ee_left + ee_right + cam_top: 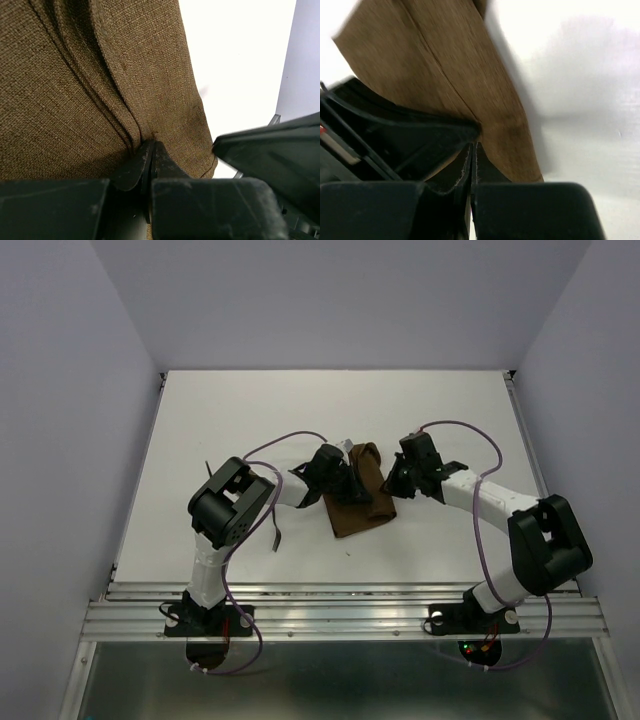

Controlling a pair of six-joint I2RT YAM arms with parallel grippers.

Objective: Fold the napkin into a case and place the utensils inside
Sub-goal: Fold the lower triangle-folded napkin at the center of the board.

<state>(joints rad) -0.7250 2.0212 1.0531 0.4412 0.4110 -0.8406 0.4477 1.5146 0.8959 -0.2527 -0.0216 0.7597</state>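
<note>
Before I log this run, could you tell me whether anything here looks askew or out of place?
Nothing is spilled or damaged. The napkin lies tilted, its far end bunched into uneven pleats between the left gripper and right gripper. A utensil sits apart, beside the left arm.

Top external: fixed, high, behind the arm bases (205,620), facing down and forward across the whole white worktop (250,410); distant.
Left wrist: very near, sighting along its own jaws onto the brown napkin (100,75).
Right wrist: equally near, blurred.
Shared by all three views: napkin.
</note>
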